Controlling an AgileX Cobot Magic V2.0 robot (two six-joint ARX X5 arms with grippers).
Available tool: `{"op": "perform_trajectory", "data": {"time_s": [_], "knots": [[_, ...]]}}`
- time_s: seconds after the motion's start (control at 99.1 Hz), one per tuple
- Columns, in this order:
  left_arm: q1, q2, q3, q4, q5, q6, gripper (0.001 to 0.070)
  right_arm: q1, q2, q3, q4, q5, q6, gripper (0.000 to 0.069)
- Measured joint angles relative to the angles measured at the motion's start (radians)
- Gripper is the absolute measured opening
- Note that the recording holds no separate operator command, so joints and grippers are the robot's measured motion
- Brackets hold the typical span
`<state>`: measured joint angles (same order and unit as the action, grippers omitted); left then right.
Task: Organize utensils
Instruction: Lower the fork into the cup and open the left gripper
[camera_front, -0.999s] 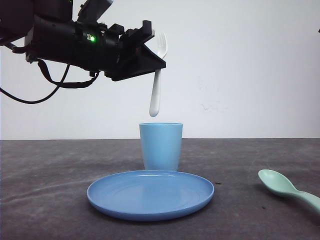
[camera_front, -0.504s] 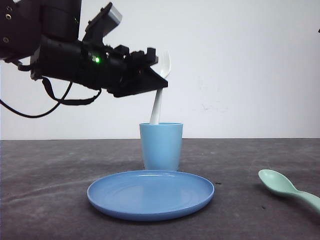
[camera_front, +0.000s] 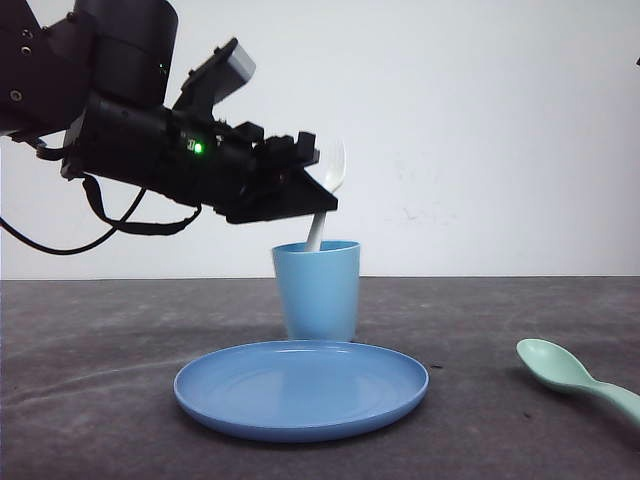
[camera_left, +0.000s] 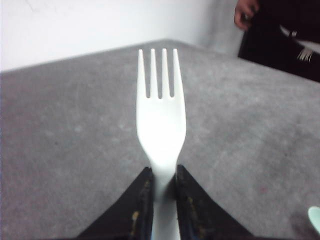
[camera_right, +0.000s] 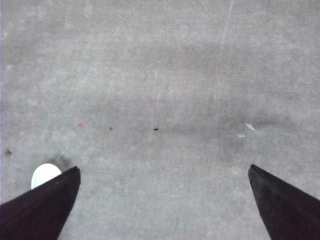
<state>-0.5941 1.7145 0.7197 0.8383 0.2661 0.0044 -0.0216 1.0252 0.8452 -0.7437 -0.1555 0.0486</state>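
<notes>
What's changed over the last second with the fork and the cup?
The left gripper, shut on the fork, came down; the handle end now sits inside the cup, which shifted slightly left. The plate and spoon stayed put.

One white fork (camera_front: 330, 178), tines up, with its handle down in the cup. One green spoon (camera_front: 575, 376) lying on the table. One light blue cup (camera_front: 317, 290). One round blue plate (camera_front: 301, 388). That makes two utensils and two dishes.
</notes>
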Motion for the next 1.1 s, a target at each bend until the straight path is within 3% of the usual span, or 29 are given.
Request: {"op": "perform_trajectory", "data": {"time_s": [0.373,0.585,0.676,0.948,1.1], "knots": [[0.000,0.001,0.000,0.003,0.000,0.003,0.0048,0.000,0.000,0.000,0.000,0.000,0.000,0.0679],[0.000,0.001,0.000,0.016,0.000,0.003,0.0196,0.000,0.000,0.000,0.000,0.000,0.000,0.0679],[0.000,0.001,0.000,0.026,0.000,0.003,0.0227,0.000,0.000,0.000,0.000,0.000,0.000,0.0679],[0.000,0.001,0.000,0.088,0.000,0.000,0.0236,0.000,0.000,0.000,-0.001,-0.001,0.000,0.0679],[0.000,-0.037,0.000,0.050,0.000,-0.046,0.0236,0.000,0.000,0.000,-0.029,-0.015,0.000,0.0679]]}}
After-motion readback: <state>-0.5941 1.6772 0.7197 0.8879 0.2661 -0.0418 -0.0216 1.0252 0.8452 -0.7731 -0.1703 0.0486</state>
